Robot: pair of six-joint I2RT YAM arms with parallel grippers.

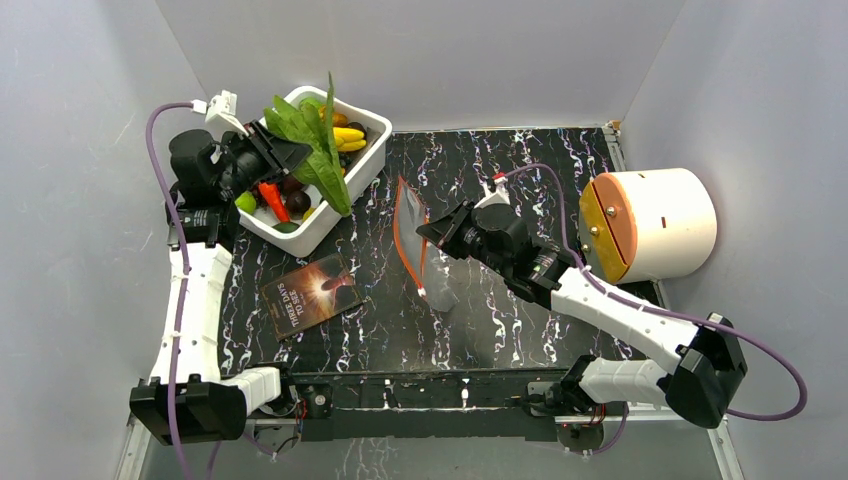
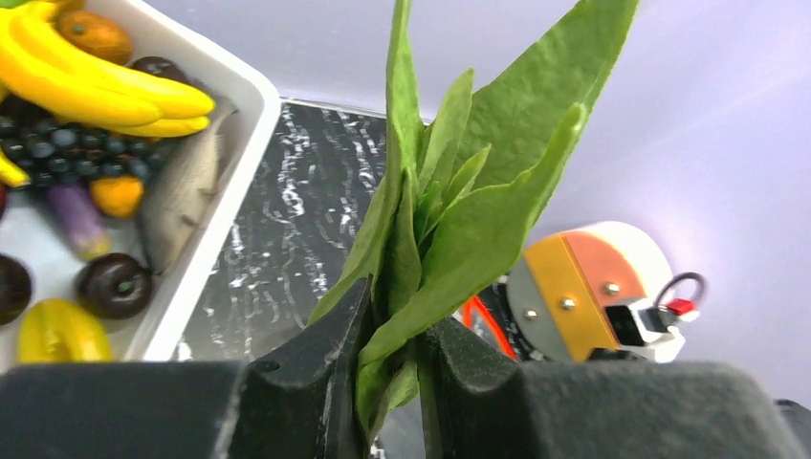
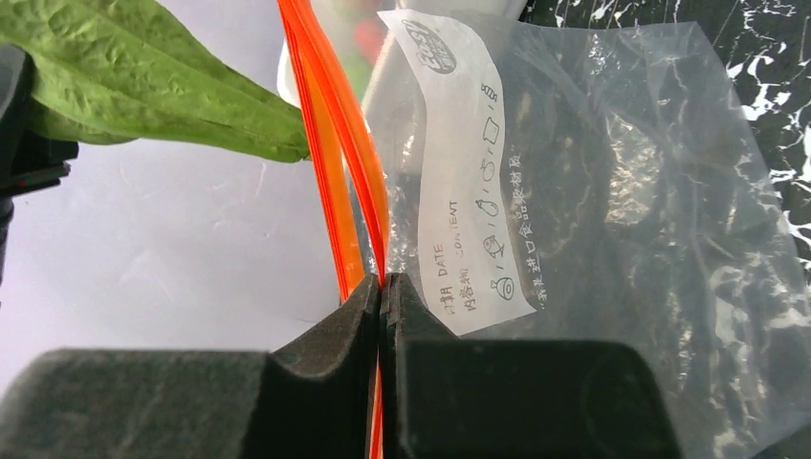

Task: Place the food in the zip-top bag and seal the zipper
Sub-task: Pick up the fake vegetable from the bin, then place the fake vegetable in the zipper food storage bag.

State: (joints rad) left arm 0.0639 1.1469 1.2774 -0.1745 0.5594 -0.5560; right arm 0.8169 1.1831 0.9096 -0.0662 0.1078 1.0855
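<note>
left gripper [image 1: 268, 160] [image 2: 392, 330]: over the tub, jaws squeezed nearly together on the stem end of the greens, only leaf between them.
greens [image 1: 320, 150] [image 2: 449, 210]: fanning out from those fingers, hanging above the tub's right half, long tips reaching past its rim.
right gripper [image 1: 432, 232] [image 3: 381, 287]: out at mid-table, jaws pressed flat together, pinching the zipper, no gap to see.
zipper [image 1: 398, 225] [image 3: 335, 124]: orange strip running straight away from the pinch, two edges parted a little further along.
bag [image 1: 445, 285] [image 3: 593, 191]: held on edge, mouth turned left toward the tub, clear crinkly body trailing back under the right wrist.
greens to bag: from above they're apart, the bag just right of the tub; in the right wrist view a leaf tip shows close left of the strip.
tub [image 1: 375, 128] [image 2: 239, 91]: white, back left of the table [image 1: 530, 160], holding bananas [image 1: 348, 137] [image 2: 96, 86], a carrot [image 1: 272, 200] and dark round fruit.
booklet [image 1: 310, 293]: flat on the table, in front of the tub.
</note>
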